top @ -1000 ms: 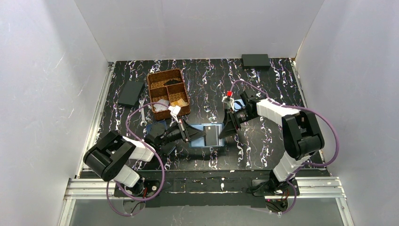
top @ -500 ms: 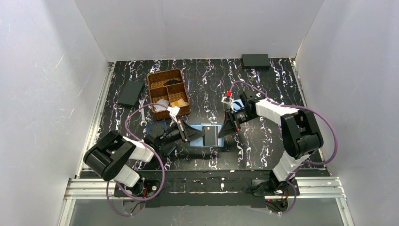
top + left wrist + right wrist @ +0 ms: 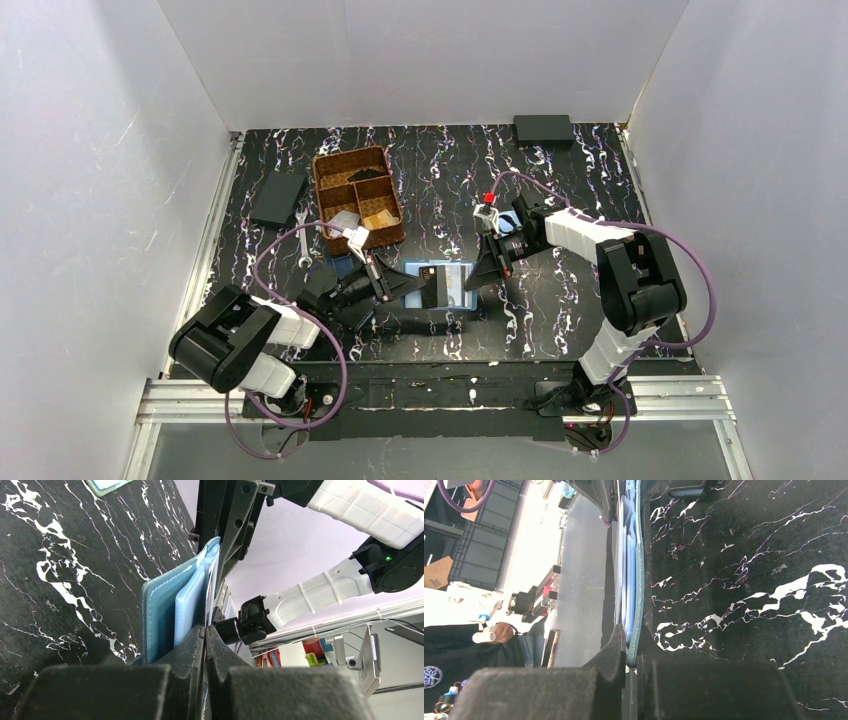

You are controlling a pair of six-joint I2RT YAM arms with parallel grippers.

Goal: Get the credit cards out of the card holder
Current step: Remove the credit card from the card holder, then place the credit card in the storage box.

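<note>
Card holder [image 3: 445, 287] hangs open between the two arms over the front middle of the black, white-veined tabletop [image 3: 560, 180]; whether it touches that surface cannot be told. Left fingers [image 3: 186, 647] pinch a black card partly drawn out of the holder, and right fingers [image 3: 613, 647] pinch the holder's right edge. Both wrist views show only stacked blue layers edge-on, so credit cards cannot be told from pockets there. Farther back lie a spanner [image 3: 303, 242], a partitioned woven basket [image 3: 350, 153] with unclear contents, a flat black case [image 3: 277, 198] and a black box [image 3: 543, 129] by the plain white walls [image 3: 420, 60].
</note>
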